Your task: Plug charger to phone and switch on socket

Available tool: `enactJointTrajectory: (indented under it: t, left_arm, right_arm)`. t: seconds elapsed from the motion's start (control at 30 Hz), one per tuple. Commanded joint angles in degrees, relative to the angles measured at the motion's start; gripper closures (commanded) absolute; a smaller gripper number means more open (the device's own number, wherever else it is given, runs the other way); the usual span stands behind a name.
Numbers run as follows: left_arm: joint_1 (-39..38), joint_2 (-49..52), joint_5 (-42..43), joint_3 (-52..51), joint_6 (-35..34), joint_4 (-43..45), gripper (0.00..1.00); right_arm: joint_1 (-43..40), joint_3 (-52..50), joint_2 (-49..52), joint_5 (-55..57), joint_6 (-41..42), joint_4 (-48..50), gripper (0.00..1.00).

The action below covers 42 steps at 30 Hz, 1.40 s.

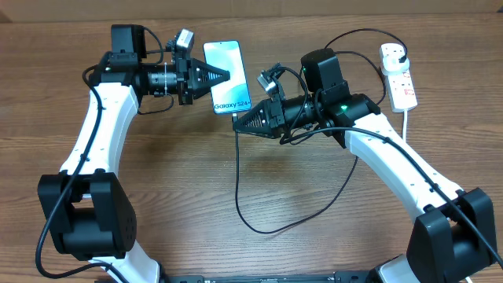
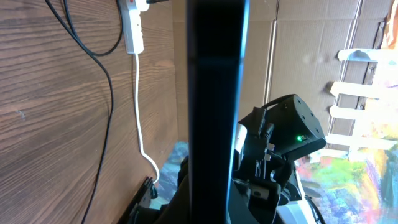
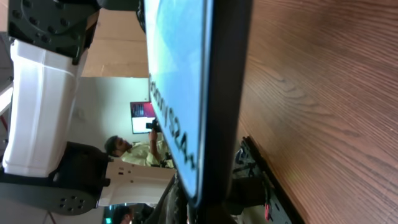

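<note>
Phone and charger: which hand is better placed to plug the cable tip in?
Probably the right hand: shut, it sits at the bottom edge of the phone, where the charger cable ends. The left hand is at its side edge.

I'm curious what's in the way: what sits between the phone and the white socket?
In the overhead view, the right arm's black wrist and a loop of the charger cable sit between the phone and the socket.

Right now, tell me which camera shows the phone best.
Overhead. It shows the whole phone, blue screen facing up, lettering readable. The left wrist view shows only its dark edge as a close vertical bar; the right wrist view shows the edge and a slanted strip of screen.
</note>
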Motion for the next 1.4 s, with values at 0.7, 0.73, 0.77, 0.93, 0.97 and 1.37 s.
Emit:
enactJointTrajectory:
  t: [0.7,0.73,0.77,0.93,0.97,1.37]
  left_arm:
    - [-0.33,0.02,0.15,0.02,1.18,0.04,0.96]
    - [-0.33,0.02,0.33,0.02,1.18,0.04,0.96]
    - [-0.33,0.02,0.46,0.02,1.18,0.04,0.96]
    - [-0.37,0.02,1.81,0.02,1.73,0.04,0.96]
    - [-0.37,0.02,1.84,0.02,2.05,0.04,0.96]
    - [-0.37,0.02,1.81,0.02,2.05,0.02,0.96]
  right_arm:
    - [0.02,1.68,-1.09,-2.16,-2.08,-0.04,0.96]
    - [0.02,1.68,-1.09,-2.14,-2.25,-0.04,0.96]
    - [0.02,1.68,-1.09,-2.14,-2.25,-0.04,0.96]
    - [0.02,1.68,-1.09,-1.97,-2.23,-0.02,0.96]
    - [0.02,1.68,-1.09,-1.97,-2.23,-0.02,0.96]
    - [0.02,1.68,-1.09,-1.90,-2.21,0.44,0.96]
